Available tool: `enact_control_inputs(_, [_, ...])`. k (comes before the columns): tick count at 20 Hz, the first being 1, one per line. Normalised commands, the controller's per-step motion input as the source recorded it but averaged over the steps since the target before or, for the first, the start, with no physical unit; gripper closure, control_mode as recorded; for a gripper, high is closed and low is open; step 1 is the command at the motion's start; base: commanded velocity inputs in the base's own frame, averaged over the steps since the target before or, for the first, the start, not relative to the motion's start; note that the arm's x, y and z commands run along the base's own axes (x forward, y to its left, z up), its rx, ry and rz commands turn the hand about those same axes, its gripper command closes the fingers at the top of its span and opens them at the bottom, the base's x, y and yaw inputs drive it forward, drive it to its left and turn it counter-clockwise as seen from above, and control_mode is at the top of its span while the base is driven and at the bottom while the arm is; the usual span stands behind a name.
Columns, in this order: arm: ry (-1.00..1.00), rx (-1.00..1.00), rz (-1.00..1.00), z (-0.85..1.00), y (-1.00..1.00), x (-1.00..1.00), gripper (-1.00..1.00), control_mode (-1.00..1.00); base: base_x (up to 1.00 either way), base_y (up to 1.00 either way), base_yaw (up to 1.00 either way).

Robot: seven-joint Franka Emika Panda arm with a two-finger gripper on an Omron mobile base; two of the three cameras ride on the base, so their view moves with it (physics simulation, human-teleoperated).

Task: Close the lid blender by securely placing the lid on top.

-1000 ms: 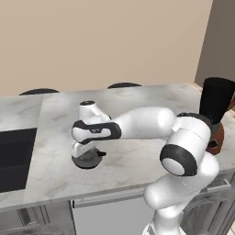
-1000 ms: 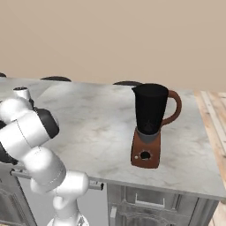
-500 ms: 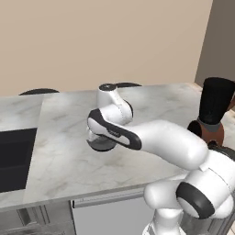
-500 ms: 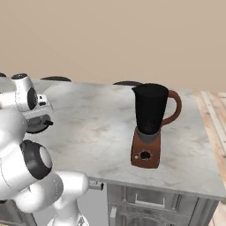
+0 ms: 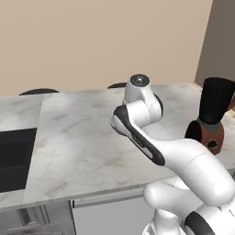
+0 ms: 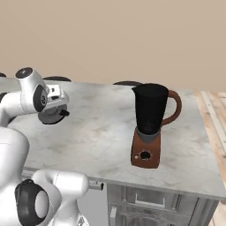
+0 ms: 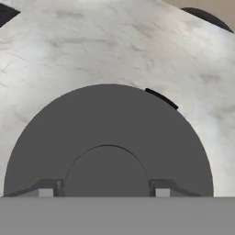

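Observation:
My gripper (image 6: 54, 107) is shut on the lid (image 6: 51, 116), a flat dark grey disc held level over the marble counter (image 6: 97, 132), well to the left of the blender (image 6: 150, 128). In the hand view the lid (image 7: 108, 137) spreads wide below the hand, and the fingertips (image 7: 46, 190) press on either side of its raised centre, with a short tab at its far rim. The blender (image 5: 211, 119) has a rust-brown base and a tall black jar whose top is uncovered. It stands near the counter's right end.
A dark sink (image 5: 13, 158) is sunk into the counter at the far left. Black stool seats (image 6: 128, 83) (image 5: 39, 91) show beyond the counter's far edge. The counter's right edge lies just past the blender.
The arm has swung from the counter's left part toward the middle, carrying the lid with it and raising it higher above the surface. The blender has not moved.

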Motion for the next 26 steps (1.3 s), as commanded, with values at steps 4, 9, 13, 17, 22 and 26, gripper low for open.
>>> enact_control_inputs(4, [-0.13, 0.0, -0.22, 1.0, -0.87, -0.09, 1.0, -1.0, 0.0, 0.0, 0.0])
enact_control_inputs(9, [-0.16, 0.01, -0.22, 0.95, -0.87, -0.2, 1.0, -1.0, 0.0, 0.0, 0.0])
enact_control_inputs(13, [-0.23, 0.01, -0.2, 0.89, -0.69, -0.26, 1.0, -1.0, 0.0, 0.0, 0.0])
enact_control_inputs(17, [-0.19, 0.0, -0.2, 0.89, -0.7, -0.24, 1.0, -1.0, 0.0, 0.0, 0.0])
enact_control_inputs(22, [-0.14, 0.06, -0.2, 0.71, -0.84, -0.23, 1.0, -1.0, 0.0, 0.0, 0.0])
enact_control_inputs(26, [-0.12, 0.15, -0.16, 0.46, -0.94, -0.19, 1.0, -1.0, 0.0, 0.0, 0.0])
